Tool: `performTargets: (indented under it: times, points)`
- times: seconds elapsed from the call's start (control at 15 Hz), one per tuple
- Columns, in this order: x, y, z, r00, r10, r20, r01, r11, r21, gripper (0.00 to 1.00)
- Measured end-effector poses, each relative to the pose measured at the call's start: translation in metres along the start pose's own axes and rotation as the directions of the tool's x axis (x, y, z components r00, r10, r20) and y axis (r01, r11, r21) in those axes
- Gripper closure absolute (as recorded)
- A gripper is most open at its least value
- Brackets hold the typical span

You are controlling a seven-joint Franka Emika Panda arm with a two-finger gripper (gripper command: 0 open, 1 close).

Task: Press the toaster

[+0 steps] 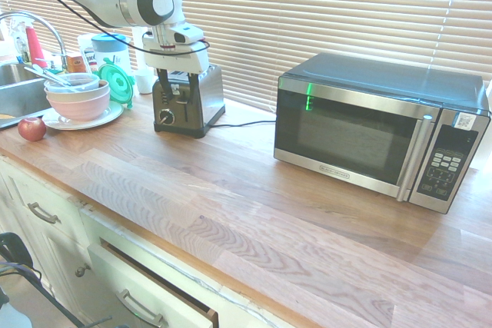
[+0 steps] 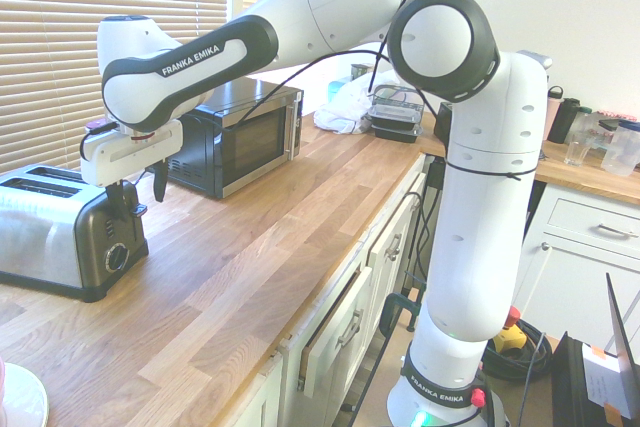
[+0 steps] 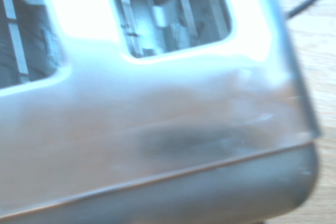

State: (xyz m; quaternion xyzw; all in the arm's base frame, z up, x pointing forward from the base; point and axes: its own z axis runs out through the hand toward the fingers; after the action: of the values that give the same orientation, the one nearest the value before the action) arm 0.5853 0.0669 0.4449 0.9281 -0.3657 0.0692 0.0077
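Hand [image 1: 174,86] hangs at the toaster's narrow end, its dark fingers down against the lever slot; they are apart. On the counter [image 1: 254,190], the microwave [image 1: 377,128] sits at three o'clock from the toaster [image 1: 192,101], with stacked bowls [image 1: 77,97] at nine o'clock and an apple [image 1: 31,128] nearer the edge.

A steel-and-black microwave [image 1: 377,132] stood on the wooden bench [image 1: 254,205] before closed window blinds [image 1: 323,13], a green reflection on its door. At the far end, beside a sink [image 1: 15,90] with a curved tap [image 1: 34,24], stacked bowls [image 1: 77,97] sat on a white plate [image 1: 104,119], with a red apple [image 1: 31,129] just in front and a green lid [image 1: 117,82] behind. Below the bench, one white drawer [image 1: 154,286] stood slightly ajar.
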Motion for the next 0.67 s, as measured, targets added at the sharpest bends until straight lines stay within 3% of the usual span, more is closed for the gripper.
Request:
performTargets:
  times: [0.67]
  points:
    - [-0.0002,0.001,-0.0048,1.0,-0.003,-0.01,0.003,1.0,0.002,1.0]
